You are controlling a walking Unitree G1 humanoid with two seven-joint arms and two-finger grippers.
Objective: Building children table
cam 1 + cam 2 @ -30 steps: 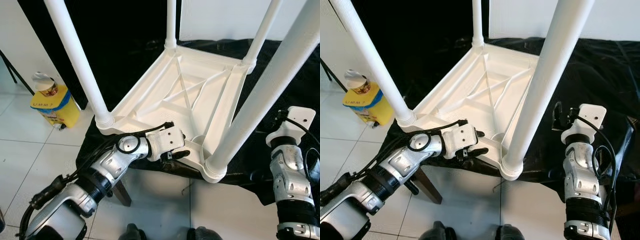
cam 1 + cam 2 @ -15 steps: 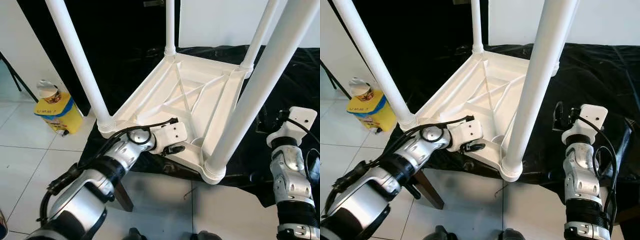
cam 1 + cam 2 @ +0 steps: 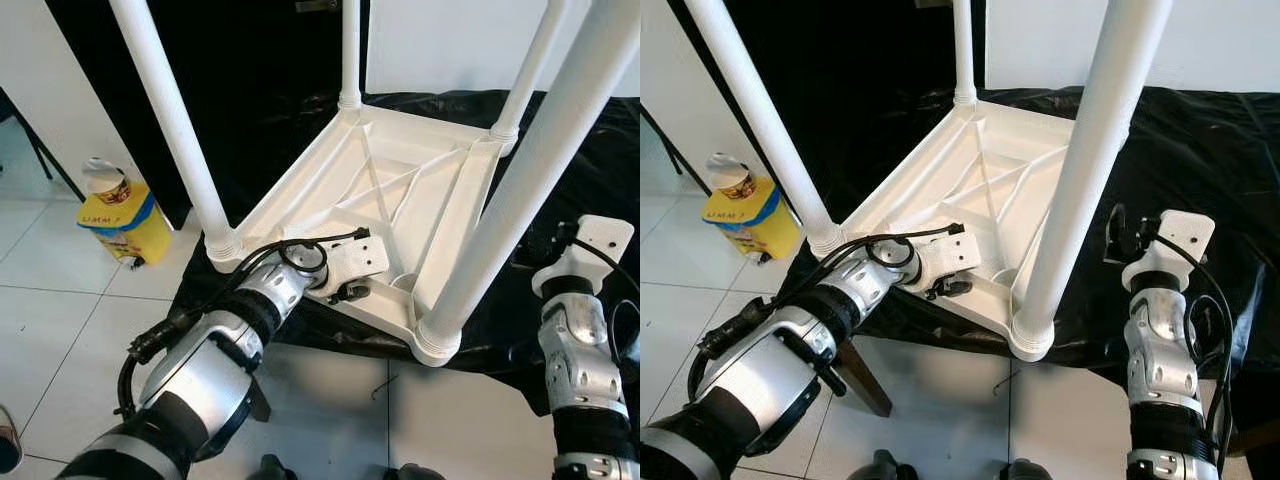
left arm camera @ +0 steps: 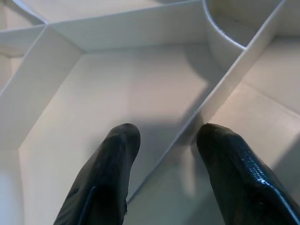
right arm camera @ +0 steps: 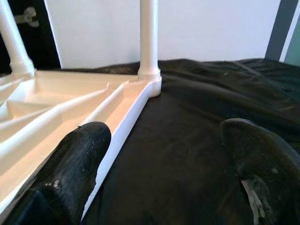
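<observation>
A white plastic children's table [image 3: 400, 190] lies upside down on a black cloth [image 3: 600, 150], its legs pointing up. The near left leg [image 3: 175, 120] and near right leg [image 3: 520, 200] rise close to me. My left gripper [image 3: 350, 292] reaches into the ribbed underside by the near edge. In the left wrist view it [image 4: 168, 133] is open, its fingers either side of a thin white rib [image 4: 220, 89]. My right gripper [image 3: 1118, 235] is raised to the right of the table over the cloth. In the right wrist view it [image 5: 164, 136] is open and holds nothing.
A yellow container [image 3: 118, 210] with a blue band stands on the white tile floor [image 3: 60, 330] at the left. A dark wooden leg [image 3: 855, 375] of the support shows under the cloth's near edge. Black backdrop and white wall stand behind.
My left gripper has slid further in over the table's underside, away from the near edge. The right arm has stayed put. The camera has shifted slightly.
</observation>
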